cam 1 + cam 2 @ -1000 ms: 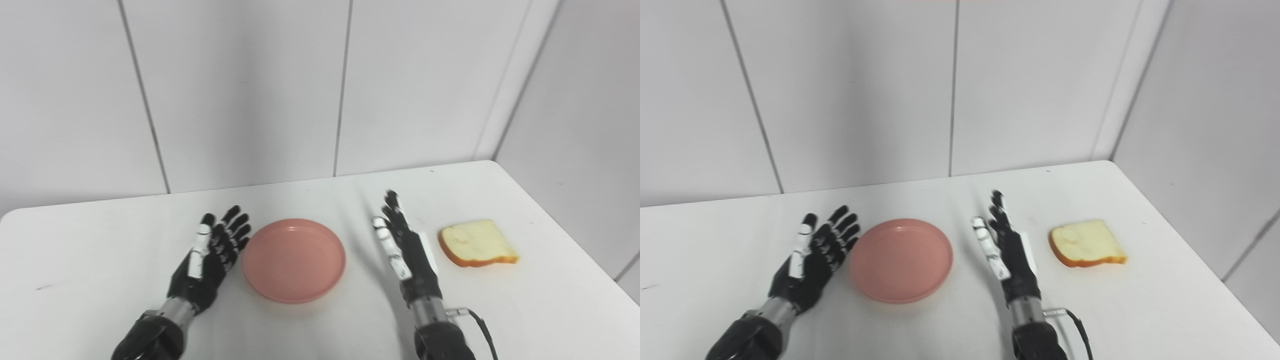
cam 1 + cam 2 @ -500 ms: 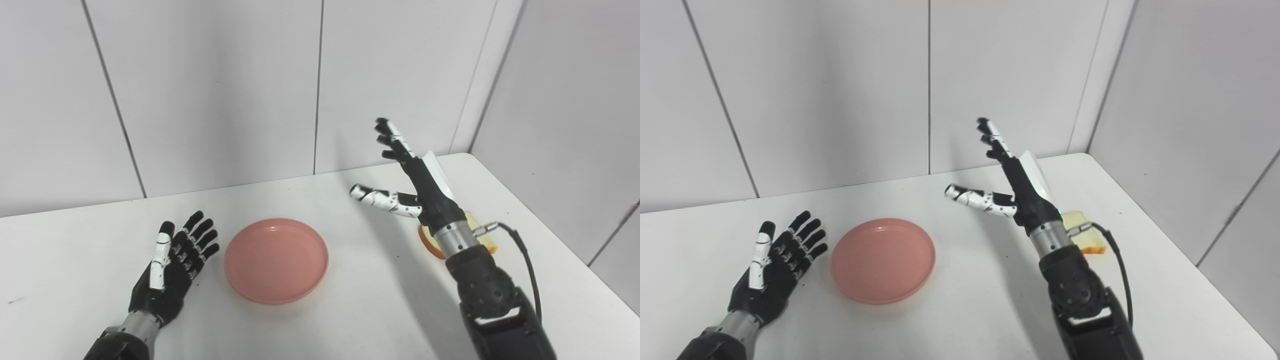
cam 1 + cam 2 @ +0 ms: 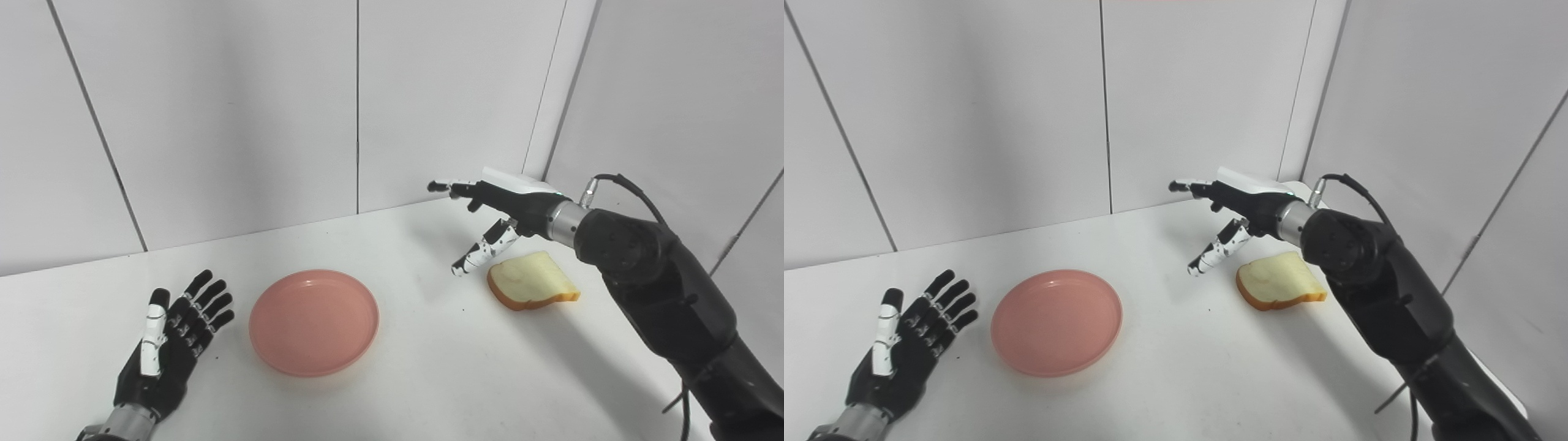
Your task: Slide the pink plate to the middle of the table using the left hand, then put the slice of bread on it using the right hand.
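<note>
The round pink plastic plate (image 3: 313, 322) is seen mid-table on the white table (image 3: 429, 367), the crusted slice of white bread (image 3: 531, 281) lying to its right. The black right hand (image 3: 496, 208) is held above the bread with fingers (image 3: 484, 252) spread, empty. The left hand (image 3: 168, 349) is laid open, palm up, left of the plate.

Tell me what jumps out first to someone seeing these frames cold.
The right hand, raised above the white table near the back corner, fingers spread open and holding nothing, just above and beside the slice of bread. Next, the pink plate, empty, left of the bread. The left hand lies open, palm up, left of the plate, not touching it.
</note>
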You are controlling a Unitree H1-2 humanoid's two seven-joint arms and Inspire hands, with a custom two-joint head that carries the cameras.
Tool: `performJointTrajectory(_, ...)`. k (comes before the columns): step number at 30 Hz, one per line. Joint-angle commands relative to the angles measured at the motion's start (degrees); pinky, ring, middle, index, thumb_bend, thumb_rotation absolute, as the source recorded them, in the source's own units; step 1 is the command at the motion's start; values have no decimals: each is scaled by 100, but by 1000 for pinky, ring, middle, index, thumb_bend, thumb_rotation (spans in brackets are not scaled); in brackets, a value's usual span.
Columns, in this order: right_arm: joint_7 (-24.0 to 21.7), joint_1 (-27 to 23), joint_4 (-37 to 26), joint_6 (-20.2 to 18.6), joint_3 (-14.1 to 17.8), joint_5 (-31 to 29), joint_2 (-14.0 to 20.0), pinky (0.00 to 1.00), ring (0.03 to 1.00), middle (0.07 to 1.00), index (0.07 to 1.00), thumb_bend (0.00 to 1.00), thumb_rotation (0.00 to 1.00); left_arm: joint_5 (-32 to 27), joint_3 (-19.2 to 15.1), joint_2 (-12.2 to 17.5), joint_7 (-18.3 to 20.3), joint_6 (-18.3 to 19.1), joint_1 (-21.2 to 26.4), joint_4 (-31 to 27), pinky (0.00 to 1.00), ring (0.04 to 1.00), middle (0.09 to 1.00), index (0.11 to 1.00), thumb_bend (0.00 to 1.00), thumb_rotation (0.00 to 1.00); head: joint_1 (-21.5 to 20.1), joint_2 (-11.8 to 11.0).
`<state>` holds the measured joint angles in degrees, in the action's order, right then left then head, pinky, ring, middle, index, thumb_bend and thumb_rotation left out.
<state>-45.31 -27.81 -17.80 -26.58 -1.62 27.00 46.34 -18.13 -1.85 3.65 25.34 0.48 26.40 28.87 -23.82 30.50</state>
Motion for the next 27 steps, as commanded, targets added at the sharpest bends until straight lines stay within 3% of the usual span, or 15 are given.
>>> performJointTrajectory(1,-70,-216,14,-10,-48,206,357,841,919,946,950,1000,258,15,-45,113,-44,204,-230,236,896,895,898,885,776,997,7,18)
performJointTrajectory(6,32,-163,146,291,-281,302,668,863,915,929,956,1000,306,2,-48,151,-32,197,-212,323,867,894,904,890,776,992,-59,53)
performJointTrajectory(11,-42,-133,263,483,-554,502,880,913,955,984,971,1000,351,-23,-52,185,44,107,-190,454,863,885,893,883,773,988,-102,58)
performJointTrajectory(17,-12,-109,476,605,-820,730,976,955,1000,1000,1000,1000,321,-47,-54,253,198,-1,-140,669,883,899,909,895,778,982,-122,73)
performJointTrajectory(21,-119,-54,526,255,-899,891,909,946,1000,1000,1000,1000,278,-15,-52,279,255,-135,-92,873,876,890,901,889,782,979,-154,77)
performJointTrajectory(27,116,176,692,287,-880,1123,840,940,1000,1000,1000,1000,277,53,-11,307,235,-207,-67,964,863,875,884,876,787,978,-203,83)
